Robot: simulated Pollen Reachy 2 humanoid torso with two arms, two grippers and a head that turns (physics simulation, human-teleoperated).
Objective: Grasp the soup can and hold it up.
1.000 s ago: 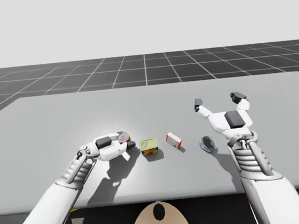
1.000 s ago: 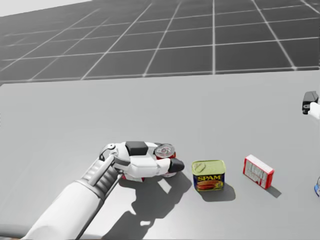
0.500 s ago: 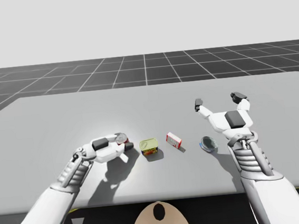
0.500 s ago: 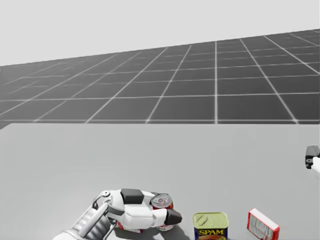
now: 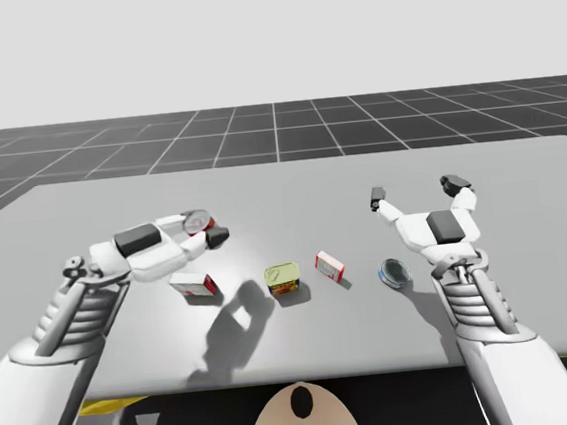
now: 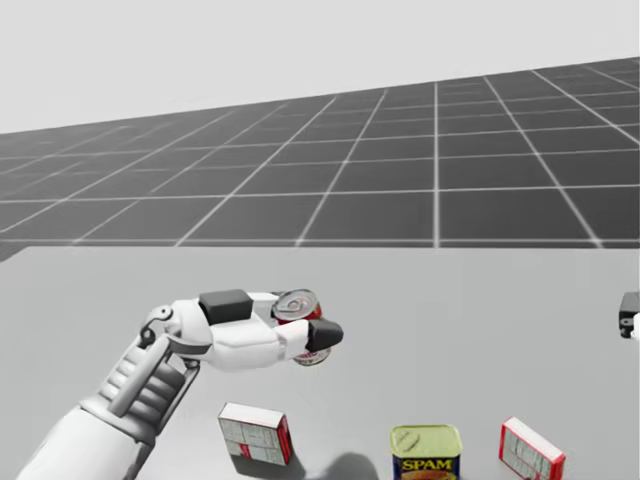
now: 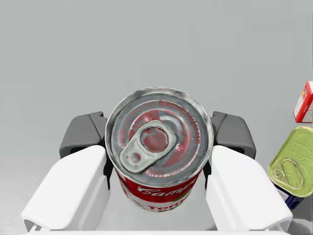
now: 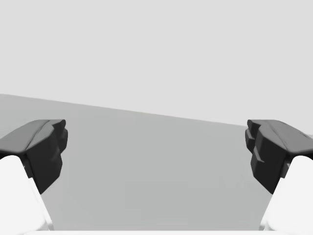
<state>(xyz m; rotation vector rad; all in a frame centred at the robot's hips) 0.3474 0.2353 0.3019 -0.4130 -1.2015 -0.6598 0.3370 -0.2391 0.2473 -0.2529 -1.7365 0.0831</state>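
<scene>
Grips the soup can [image 7: 159, 147] upright in the left gripper [image 5: 205, 230], both fingers [image 7: 83, 136] pressed against its sides, raised clear of the table [image 5: 84, 222]. Seen from the high view, hangs with a red-and-white box [image 5: 194, 284] at its 6 o'clock and a green-topped can [image 5: 283, 278] at 4 o'clock. Spreads the right gripper [image 5: 414, 192] fingers wide at 3 o'clock, holding nothing.

**Soup can held off the desk**

The soup can [image 7: 159, 147] is a red-and-white cylinder with a silver pull-tab lid. It is pinched from two sides between the dark pads of the left tool [image 7: 157, 137]. It sits roughly upright, lid up, clear of the desk [image 5: 281, 188].
</scene>
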